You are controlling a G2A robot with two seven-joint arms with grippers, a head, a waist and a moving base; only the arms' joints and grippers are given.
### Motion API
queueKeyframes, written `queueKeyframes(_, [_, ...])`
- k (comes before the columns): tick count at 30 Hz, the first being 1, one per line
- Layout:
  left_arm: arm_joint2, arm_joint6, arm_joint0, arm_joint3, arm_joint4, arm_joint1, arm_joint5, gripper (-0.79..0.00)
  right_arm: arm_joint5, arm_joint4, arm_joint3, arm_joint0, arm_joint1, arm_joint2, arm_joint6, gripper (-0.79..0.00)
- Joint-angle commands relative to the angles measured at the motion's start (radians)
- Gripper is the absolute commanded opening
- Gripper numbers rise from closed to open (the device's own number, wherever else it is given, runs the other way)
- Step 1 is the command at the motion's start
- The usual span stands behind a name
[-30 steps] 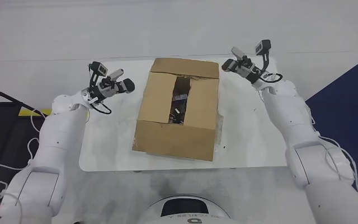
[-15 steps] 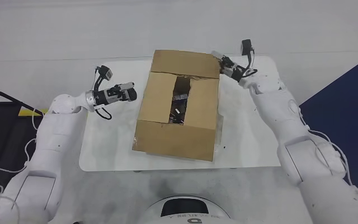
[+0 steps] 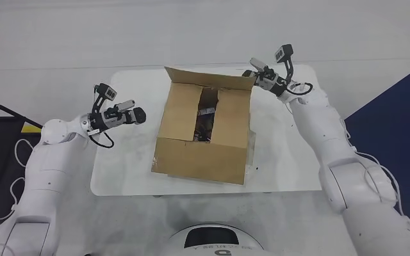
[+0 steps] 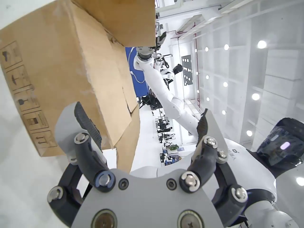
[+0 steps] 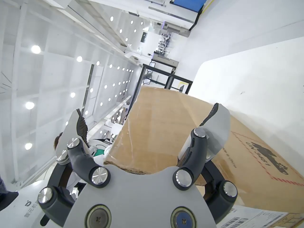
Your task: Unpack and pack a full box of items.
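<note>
the box (image 3: 202,137) sits on the bench (image 3: 122,173), its far flap (image 3: 205,78) now tipped up. the right gripper (image 3: 252,72), jaws spread, has come to that flap's right corner. the left gripper (image 3: 139,115), also spread and empty, has drawn back from the box's left side. opening looks underway, with unpacking yet to start.

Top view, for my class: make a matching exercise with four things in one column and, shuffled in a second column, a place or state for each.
Column one:
1. left gripper
2. right gripper
3. cardboard box
4. table

Column two:
A. white, bearing the box
B. open, at the box's far corner
C. top flaps parted, items showing in the gap
D. open, apart from the box, off its side

Pairs: 1-D, 2-B, 3-C, 4-A
</note>
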Motion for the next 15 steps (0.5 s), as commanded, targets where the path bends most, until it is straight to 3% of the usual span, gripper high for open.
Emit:
queueKeyframes(1, [0.009,-0.003,0.005,-0.015,0.026,0.007,0.003,0.0,0.011,-0.005,-0.044,-0.017,0.01,0.003,0.009,0.0])
queueKeyframes(7, [0.065,-0.019,0.016,-0.091,0.117,0.033,0.019,0.0,0.037,-0.119,-0.186,-0.071,0.045,-0.035,0.035,0.0])
queueKeyframes(15, [0.131,-0.053,0.025,-0.181,0.128,0.076,0.053,0.0,0.015,-0.113,-0.286,-0.124,0.081,-0.04,0.013,0.0])
